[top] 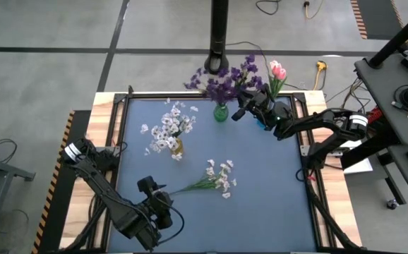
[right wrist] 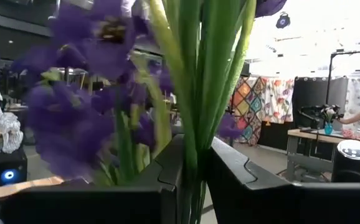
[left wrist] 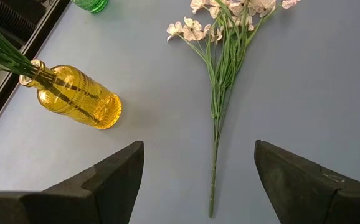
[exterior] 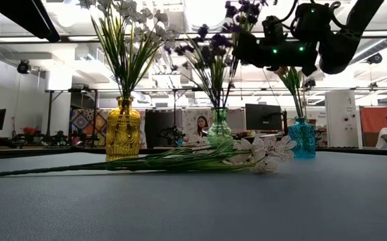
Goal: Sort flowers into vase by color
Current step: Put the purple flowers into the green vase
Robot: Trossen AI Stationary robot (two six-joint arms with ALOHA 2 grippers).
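Purple stems pinched over the green vase

High view: right gripper [top: 252, 107] sits at the far side of the blue mat [top: 260, 212], its fingers closed on the stems of the purple flowers [top: 225, 81], which stand in the green vase [top: 221, 112]. Pink buds [top: 278, 70] rise just to the right of it. White flowers [top: 169, 129] fill the yellow vase [top: 178, 147] left of centre. A loose white spray [top: 214, 178] lies flat on the mat near the middle, stem end toward the left gripper [top: 154, 194], which waits at the near left with its fingers spread apart and nothing between them.

Low view: yellow vase [exterior: 123, 130], green vase [exterior: 219, 128] and a blue vase [exterior: 302, 138] stand in a row from left to right. The loose spray [exterior: 180, 159] lies in front of them. The right gripper [exterior: 250, 48] hangs high among the purple blooms [exterior: 210, 47]. A person [exterior: 199, 127] sits in the room behind.

Left wrist view: wide-open fingers [left wrist: 114, 171] frame the stem of the loose spray [left wrist: 220, 74], not touching it; the yellow vase [left wrist: 77, 99] stands near.

Right wrist view: dark fingers [right wrist: 161, 177] press together on green stems [right wrist: 195, 81], with purple blooms [right wrist: 80, 99] close beside.
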